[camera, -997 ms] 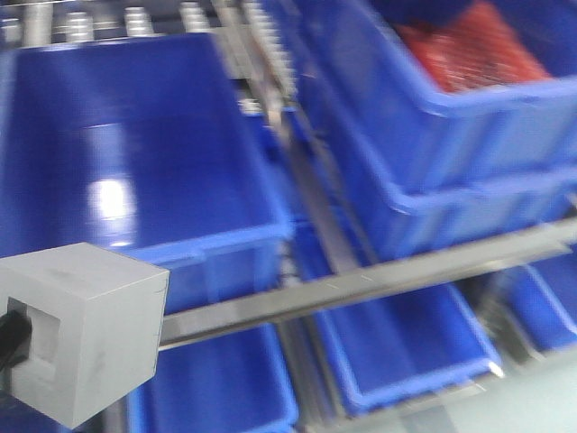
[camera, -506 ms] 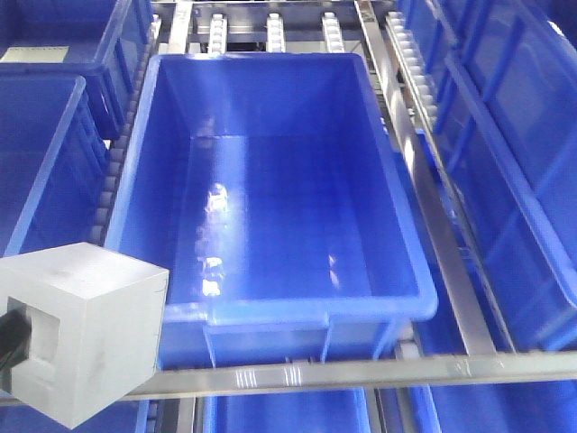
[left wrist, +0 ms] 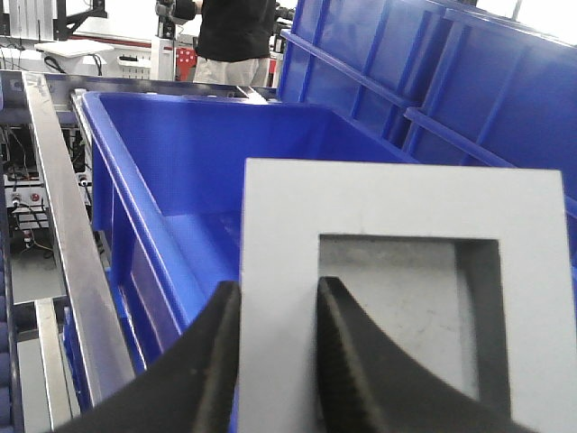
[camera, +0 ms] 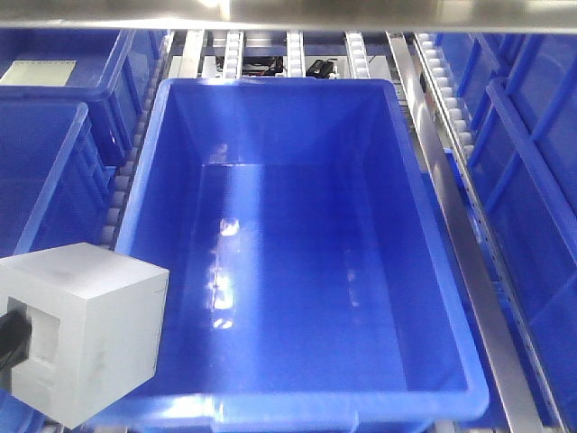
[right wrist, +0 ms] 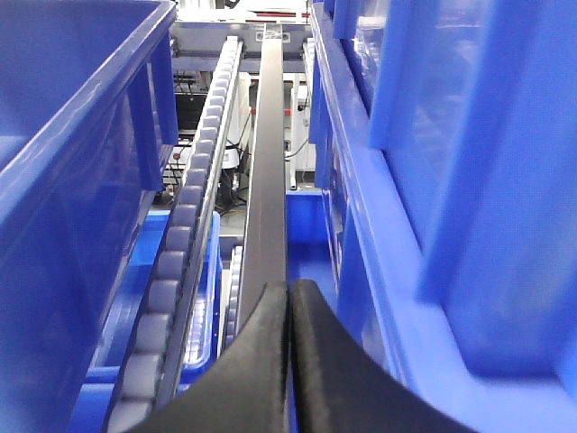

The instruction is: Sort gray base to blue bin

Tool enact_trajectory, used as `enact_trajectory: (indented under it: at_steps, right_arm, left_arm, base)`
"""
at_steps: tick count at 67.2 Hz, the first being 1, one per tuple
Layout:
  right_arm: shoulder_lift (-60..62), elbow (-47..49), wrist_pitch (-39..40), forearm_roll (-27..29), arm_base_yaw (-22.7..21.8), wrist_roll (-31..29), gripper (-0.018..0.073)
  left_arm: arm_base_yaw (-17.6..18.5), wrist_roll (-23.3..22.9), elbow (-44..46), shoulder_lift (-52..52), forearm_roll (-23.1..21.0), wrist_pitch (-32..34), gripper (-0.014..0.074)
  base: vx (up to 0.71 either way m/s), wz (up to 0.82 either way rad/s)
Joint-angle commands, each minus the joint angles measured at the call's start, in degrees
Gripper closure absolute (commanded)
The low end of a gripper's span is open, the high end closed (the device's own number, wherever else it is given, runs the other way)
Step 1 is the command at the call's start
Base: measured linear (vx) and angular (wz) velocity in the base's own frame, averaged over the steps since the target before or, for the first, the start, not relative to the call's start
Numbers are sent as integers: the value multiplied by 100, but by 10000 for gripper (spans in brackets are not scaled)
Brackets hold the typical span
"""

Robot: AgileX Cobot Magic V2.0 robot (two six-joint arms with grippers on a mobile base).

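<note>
Now pinching matte gray cube-shaped block (left wrist: 397, 203) in left gripper (left wrist: 275, 361) by deep bright-blue plastic tub (camera: 270, 117), right gripper (right wrist: 289, 361) pressed together.

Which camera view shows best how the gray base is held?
Left wrist view: the left pincer grips one wall of the gray base, one finger inside its recess. The front view cuts off the grip at its edge; the right wrist view lacks the block.
</note>
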State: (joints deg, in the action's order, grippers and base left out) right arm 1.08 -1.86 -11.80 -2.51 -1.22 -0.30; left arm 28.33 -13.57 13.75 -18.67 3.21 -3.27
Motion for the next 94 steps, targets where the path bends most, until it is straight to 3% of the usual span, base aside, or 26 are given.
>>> enact_trajectory:
  at_steps: [1, 94]
  right_arm:
    - [39, -26, 452, -49, -40, -39, 564]
    - [39, -26, 452, -49, -40, -39, 564]
  left_arm:
    - [29, -41, 181, -30, -39, 602, 603]
    - [29, -41, 181, -30, -39, 602, 603]
  base:
    - [14, 1]
    - [2, -1]
